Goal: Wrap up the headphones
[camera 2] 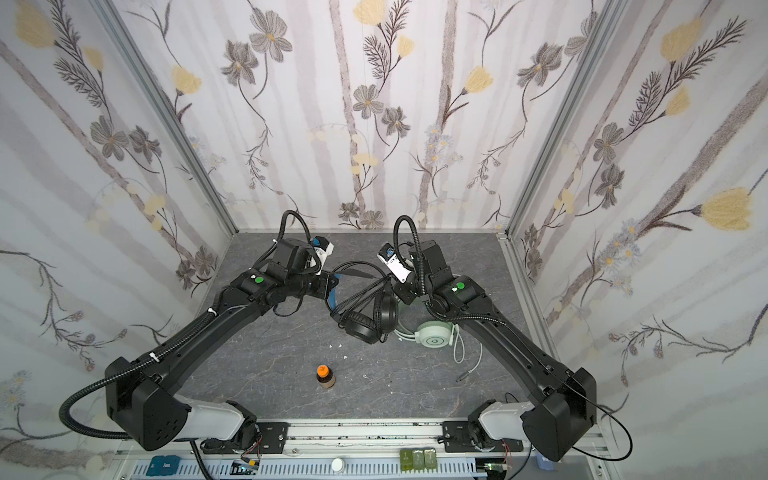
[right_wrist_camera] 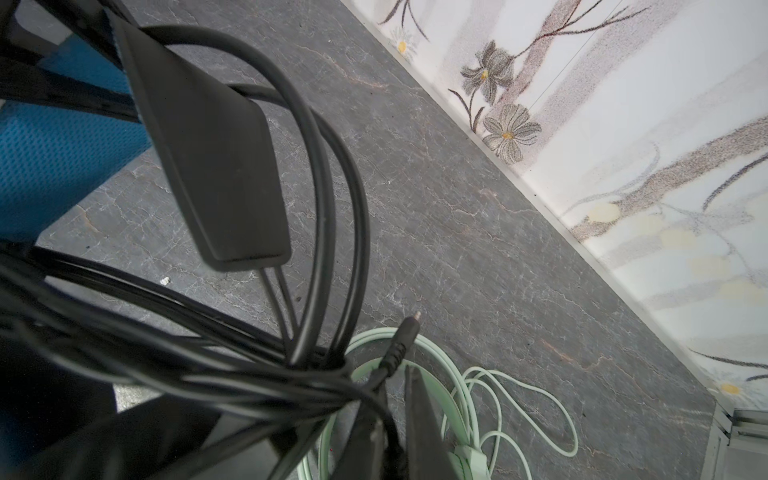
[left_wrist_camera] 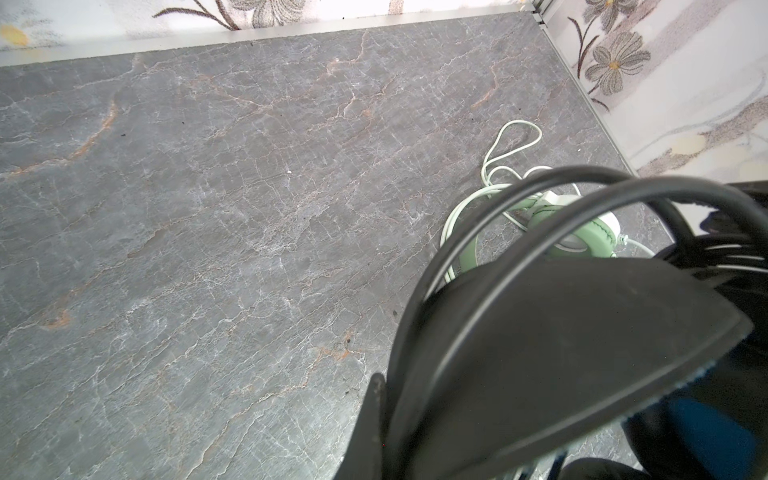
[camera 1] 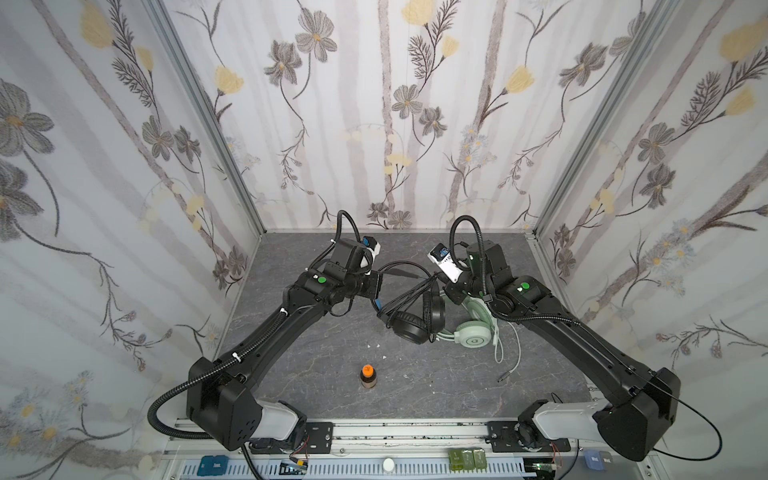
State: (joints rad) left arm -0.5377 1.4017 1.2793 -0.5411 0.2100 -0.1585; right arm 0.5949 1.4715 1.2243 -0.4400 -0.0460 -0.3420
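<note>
The black headphones [camera 1: 409, 328] are at mid-table, stretched between the two arms. Their long axis runs from the far left, where the blue-lined headband [camera 1: 377, 304] meets the left tool [camera 1: 376, 296], down to the near right, where the two ear cups sit side by side. Whether the lower cup touches the table [camera 1: 316, 365] cannot be told.

The left tool is closed on that headband. In the left wrist view the band fills the lower right, beside one finger [left_wrist_camera: 374, 415].

The right tool [right_wrist_camera: 392, 424] is pinched tight on the black cable [camera 1: 409, 293] just behind its plug [right_wrist_camera: 405, 332], and the plug tip points away from the tool. Several strands of this cable fan from the right tool down and left to the ear cups. One loop arches on the far side between the tools.

The mint green headphones [camera 1: 471, 338] lie flat on the table just right of the black pair, partly under the right arm, with one cup facing up. Their pale green cable [camera 1: 498, 349] trails in loose loops toward the near right.

A small orange-capped bottle [camera 1: 368, 376] stands upright near the front, well apart from both headsets.
</note>
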